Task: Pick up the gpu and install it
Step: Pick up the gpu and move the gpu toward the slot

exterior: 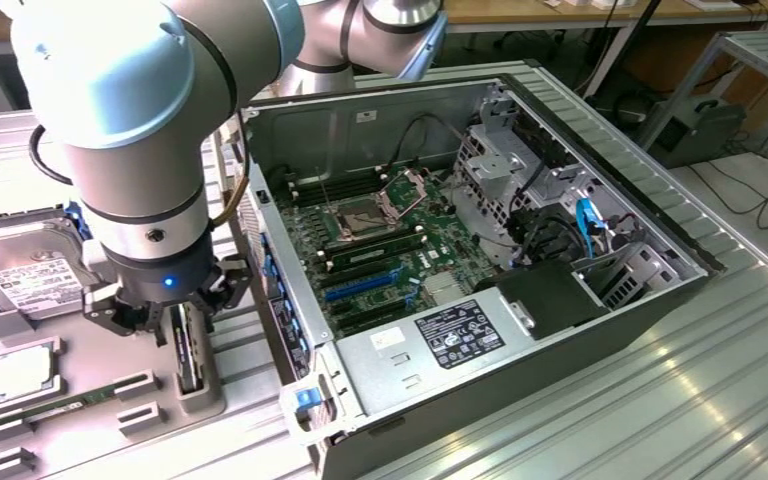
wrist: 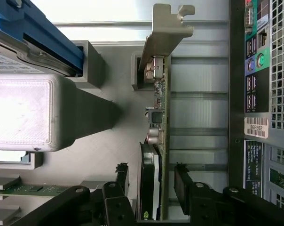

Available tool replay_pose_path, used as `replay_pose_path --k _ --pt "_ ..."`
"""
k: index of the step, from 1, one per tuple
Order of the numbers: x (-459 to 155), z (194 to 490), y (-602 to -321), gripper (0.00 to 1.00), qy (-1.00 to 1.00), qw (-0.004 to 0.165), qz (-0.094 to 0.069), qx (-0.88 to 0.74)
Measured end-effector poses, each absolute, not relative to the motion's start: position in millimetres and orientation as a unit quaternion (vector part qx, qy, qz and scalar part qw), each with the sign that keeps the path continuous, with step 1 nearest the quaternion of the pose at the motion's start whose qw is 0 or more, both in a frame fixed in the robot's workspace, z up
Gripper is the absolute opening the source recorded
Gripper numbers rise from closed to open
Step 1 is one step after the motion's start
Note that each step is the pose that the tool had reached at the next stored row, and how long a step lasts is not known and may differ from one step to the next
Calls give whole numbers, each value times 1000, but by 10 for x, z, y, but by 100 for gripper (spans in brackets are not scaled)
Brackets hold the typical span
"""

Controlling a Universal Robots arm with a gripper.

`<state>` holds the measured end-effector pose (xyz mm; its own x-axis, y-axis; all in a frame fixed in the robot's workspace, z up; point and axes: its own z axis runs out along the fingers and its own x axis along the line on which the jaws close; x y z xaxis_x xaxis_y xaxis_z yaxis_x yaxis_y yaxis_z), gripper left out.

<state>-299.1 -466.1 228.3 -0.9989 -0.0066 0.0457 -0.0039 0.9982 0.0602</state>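
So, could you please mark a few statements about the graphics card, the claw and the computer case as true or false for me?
1. The claw straddles the graphics card, with a finger on each side. True.
2. The graphics card is already plugged into the motherboard. False: it stands on edge in a slot of the gray tray beside the computer case.
3. The computer case is open, with its motherboard showing. True.
4. The claw holds the memory stick. False: the memory stick lies on the tray, apart from the claw.
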Motion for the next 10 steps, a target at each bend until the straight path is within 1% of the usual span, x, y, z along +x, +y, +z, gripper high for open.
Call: replay_pose_path --k 5,6,10 --pt "-2991 2283 -4661 50 -999 23 -30 3" --pt "-2991 2283 -4661 42 -999 23 -30 3" --pt "-2999 2277 -4662 42 -999 23 -31 3"
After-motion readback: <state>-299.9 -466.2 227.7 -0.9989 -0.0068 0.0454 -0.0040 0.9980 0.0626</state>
